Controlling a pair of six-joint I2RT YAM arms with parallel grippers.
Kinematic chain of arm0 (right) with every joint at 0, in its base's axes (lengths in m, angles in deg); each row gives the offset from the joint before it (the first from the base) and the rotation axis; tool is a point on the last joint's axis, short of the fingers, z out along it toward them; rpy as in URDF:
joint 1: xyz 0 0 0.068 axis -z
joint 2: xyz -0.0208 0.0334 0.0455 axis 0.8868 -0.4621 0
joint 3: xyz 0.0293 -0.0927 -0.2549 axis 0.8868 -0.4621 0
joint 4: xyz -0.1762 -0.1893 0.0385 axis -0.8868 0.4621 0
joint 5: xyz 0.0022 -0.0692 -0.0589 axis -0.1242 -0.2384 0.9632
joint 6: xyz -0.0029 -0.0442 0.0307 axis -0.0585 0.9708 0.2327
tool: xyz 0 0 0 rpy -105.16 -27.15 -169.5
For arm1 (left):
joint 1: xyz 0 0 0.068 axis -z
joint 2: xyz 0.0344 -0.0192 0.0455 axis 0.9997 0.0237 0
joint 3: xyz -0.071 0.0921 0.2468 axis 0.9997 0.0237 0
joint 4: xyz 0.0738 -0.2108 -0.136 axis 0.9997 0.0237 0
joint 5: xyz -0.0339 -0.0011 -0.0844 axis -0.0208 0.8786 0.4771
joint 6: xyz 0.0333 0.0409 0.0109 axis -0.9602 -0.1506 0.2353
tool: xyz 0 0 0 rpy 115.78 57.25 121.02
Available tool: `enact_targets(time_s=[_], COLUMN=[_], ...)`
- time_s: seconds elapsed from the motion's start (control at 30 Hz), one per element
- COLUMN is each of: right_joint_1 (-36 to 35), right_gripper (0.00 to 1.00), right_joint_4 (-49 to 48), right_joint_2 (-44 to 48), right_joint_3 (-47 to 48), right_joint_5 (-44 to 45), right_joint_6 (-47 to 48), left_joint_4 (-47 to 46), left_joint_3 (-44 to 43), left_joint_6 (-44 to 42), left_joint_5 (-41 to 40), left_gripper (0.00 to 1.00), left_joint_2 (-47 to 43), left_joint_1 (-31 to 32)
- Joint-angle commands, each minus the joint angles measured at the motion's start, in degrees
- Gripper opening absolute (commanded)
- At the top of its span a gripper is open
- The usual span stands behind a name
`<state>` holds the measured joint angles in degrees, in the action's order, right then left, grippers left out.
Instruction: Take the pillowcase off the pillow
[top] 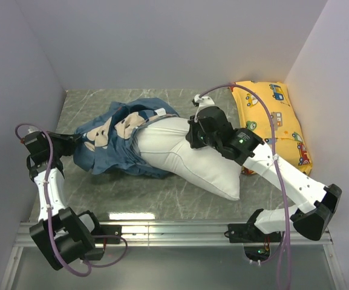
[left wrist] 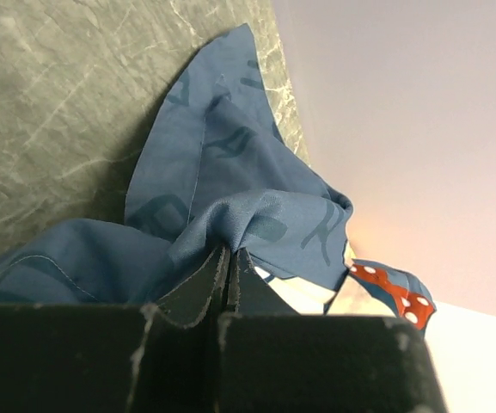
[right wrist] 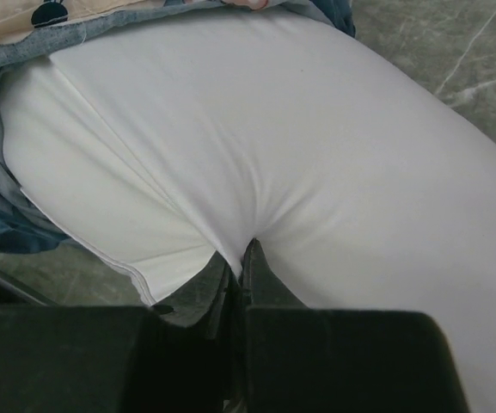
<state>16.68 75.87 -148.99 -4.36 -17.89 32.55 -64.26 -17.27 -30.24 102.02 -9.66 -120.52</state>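
Closest in, a strip of bare bench (top: 162, 199) is showing in front of the arms. A little farther back, the pillow (top: 189, 160) is lying slantwise on it, with its near corner pointing toward the right arm. More than half of it is already out in the open.

The right gripper (right wrist: 241, 254) is being squeezed shut on a small pinch of the white cover. This is most likely being done so the pillow is pulled out to the right.

Off to the left, the left gripper (left wrist: 230, 255) is being squeezed shut on a bunched fold of the pillowcase (top: 117, 142). This is probably so the blue cloth can be pulled off to the left. The far end of the pillow is being covered by the pillowcase.

Farthest back on the right, a yellow car pillow (top: 271, 115) is being left alone by the wall.
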Motion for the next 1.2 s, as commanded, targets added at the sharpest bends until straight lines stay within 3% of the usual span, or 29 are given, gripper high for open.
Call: enact_targets(time_s=[0.0, 0.17, 0.27, 0.53, 0.73, 0.9, 0.93, 1.0, 1.03, 1.13, 1.17], right_joint_1=[3.79, 3.79, 3.79, 5.20, 5.19, 5.28, 5.37, 5.37, 5.28, 5.46, 5.55], right_gripper=[0.00, 0.00, 0.00, 0.00, 0.00, 0.00, 0.00, 0.00, 0.00, 0.00, 0.00], right_joint_4=[2.18, -1.36, -0.91, 10.24, 11.66, 8.07, 7.27, 3.95, 2.62, -1.08, -1.87], right_joint_2=[4.98, 3.14, 8.11, 16.40, 19.22, 17.47, 16.68, 14.39, 13.08, 10.44, 9.73], right_joint_3=[-0.99, -4.35, -3.55, 7.78, 9.10, 8.58, 8.05, 5.43, 4.28, 1.02, 0.58], right_joint_5=[7.56, 4.73, 4.91, 7.90, 9.04, 3.35, 1.67, -1.75, -2.29, -2.65, -2.82], right_joint_6=[3.76, 3.24, 2.71, 1.48, 1.04, 0.95, 0.78, -0.01, -0.45, -1.68, -2.12], left_joint_4=[-6.27, -6.01, -3.47, -7.41, -6.81, -7.42, -10.38, -9.71, -9.09, -8.04, -6.03], left_joint_3=[-2.88, -0.16, -1.91, -2.18, -5.07, -6.49, -6.83, -10.50, -11.66, -14.83, -16.92], left_joint_6=[-4.50, -6.44, -8.19, -5.22, -6.61, -6.70, -7.14, -9.33, -11.00, -14.07, -14.87], left_joint_5=[-14.73, -16.82, -18.84, -16.48, -17.18, -14.20, -10.80, -7.79, -5.43, -3.04, -0.68], left_gripper=[0.00, 0.01, 0.00, 0.01, 0.01, 0.01, 0.18, 0.40, 0.59, 0.85, 0.88], left_joint_2=[2.14, 1.89, 4.78, 9.88, 12.96, 14.28, 14.10, 14.98, 14.98, 11.74, 10.42], left_joint_1=[-4.25, -0.99, -1.17, -2.22, -2.14, -0.92, -0.12, 2.94, 3.92, 7.87, 8.84])
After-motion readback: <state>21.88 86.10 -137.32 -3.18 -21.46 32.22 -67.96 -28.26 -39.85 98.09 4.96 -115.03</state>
